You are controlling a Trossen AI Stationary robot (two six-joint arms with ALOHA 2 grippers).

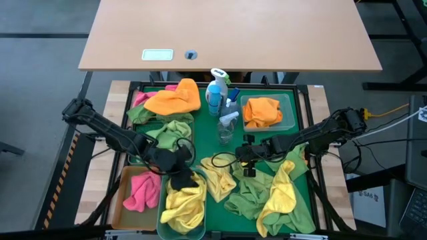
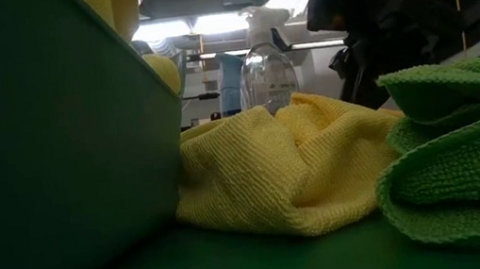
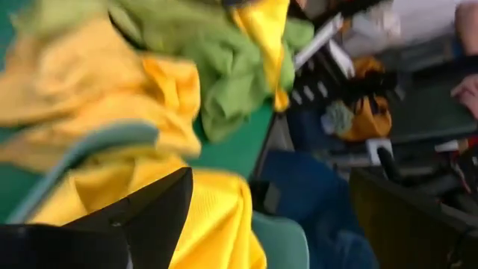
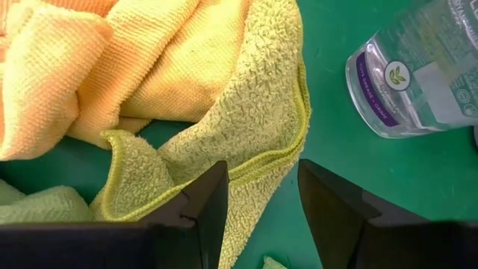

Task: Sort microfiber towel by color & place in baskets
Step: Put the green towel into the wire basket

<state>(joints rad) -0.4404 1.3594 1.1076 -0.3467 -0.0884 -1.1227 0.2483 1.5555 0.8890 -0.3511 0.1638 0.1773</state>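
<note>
The teal basket at the near left holds yellow towels. My left gripper hangs open just above them, its fingers wide apart and holding nothing. An amber basket beside it holds a pink towel. A clear basket at the far right holds an orange towel. My right gripper stands part open over the tray's middle, above the hemmed edge of a green towel that lies next to a yellow towel.
More green and yellow towels lie heaped on the green tray at the near right. Several spray bottles stand in the middle. Orange, pink and green towels are piled at the far left.
</note>
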